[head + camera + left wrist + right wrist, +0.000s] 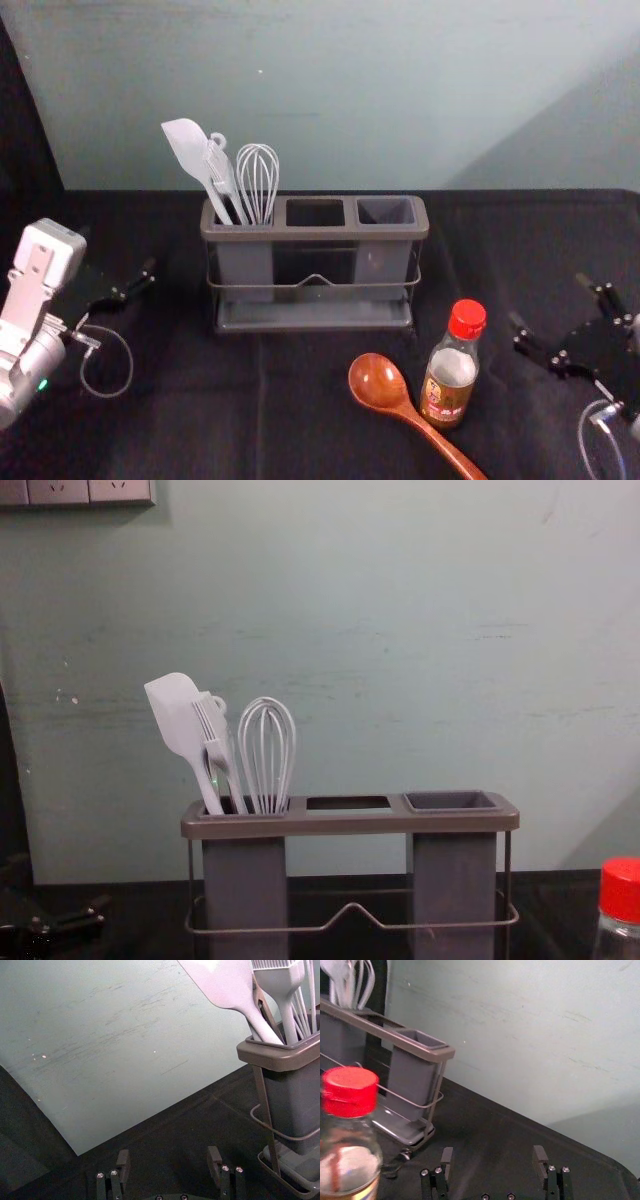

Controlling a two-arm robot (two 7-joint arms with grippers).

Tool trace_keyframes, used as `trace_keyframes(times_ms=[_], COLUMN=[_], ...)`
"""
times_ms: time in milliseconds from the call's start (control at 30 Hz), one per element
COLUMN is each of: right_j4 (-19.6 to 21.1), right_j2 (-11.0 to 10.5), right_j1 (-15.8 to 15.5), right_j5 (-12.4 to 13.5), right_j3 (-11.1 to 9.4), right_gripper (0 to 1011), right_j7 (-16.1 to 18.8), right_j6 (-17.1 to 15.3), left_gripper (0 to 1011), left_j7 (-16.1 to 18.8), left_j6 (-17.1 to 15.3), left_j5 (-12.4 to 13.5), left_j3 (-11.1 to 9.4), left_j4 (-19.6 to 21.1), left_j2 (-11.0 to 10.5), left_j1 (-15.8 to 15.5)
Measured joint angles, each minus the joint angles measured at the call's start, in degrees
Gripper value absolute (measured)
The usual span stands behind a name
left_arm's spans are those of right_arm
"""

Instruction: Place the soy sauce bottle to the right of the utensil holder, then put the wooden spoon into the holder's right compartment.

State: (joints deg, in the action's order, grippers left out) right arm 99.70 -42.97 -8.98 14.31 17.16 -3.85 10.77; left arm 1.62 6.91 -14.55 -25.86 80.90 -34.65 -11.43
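The utensil holder (313,236) stands at mid-table, its right compartment (386,212) showing no utensil. In front of its right end, the red-capped soy sauce bottle (451,372) stands upright. The wooden spoon (379,381) lies just left of the bottle, bowl toward the holder. My right gripper (550,314) is open at the table's right, apart from the bottle; in the right wrist view the gripper (493,1162) has nothing between its fingers. My left gripper (134,291) is left of the holder, and in the left wrist view the gripper (168,1162) stands open with nothing held.
White utensils, a spatula (190,151) and a whisk (257,180) among them, stand in the holder's left compartment. Behind the black-covered table (180,400) rises a pale wall, with socket plates (75,492) at its upper left in the chest view.
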Motion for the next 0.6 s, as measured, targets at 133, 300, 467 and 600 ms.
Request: trace_keyframes(times_ms=[133, 300, 467, 600], right_j4=[3.7, 7.0, 9.1, 9.5], right_j2=[-1.8, -3.5, -4.3, -3.9], right_j1=[-5.5, -10.5, -13.4, -13.3], right_j5=[2.3, 5.8, 11.9, 13.0], right_j3=[-3.1, -5.7, -6.5, -5.6], right_gripper=[1003, 1003, 1002, 1003], right_j7=[0.2, 2.6, 8.8, 11.5], right_j6=[2.0, 4.4, 7.5, 8.0], left_gripper=[1011, 1011, 1011, 1011], left_j7=[0.0, 0.0, 0.0, 0.0], left_j6=[0.0, 0.0, 0.0, 0.0], left_j5=[0.0, 0.0, 0.0, 0.0], left_j3=[0.0, 0.0, 0.0, 0.0], left_j4=[0.0, 0.0, 0.0, 0.0], left_j2=[0.0, 0.0, 0.0, 0.0], left_j1=[0.0, 0.0, 0.0, 0.0])
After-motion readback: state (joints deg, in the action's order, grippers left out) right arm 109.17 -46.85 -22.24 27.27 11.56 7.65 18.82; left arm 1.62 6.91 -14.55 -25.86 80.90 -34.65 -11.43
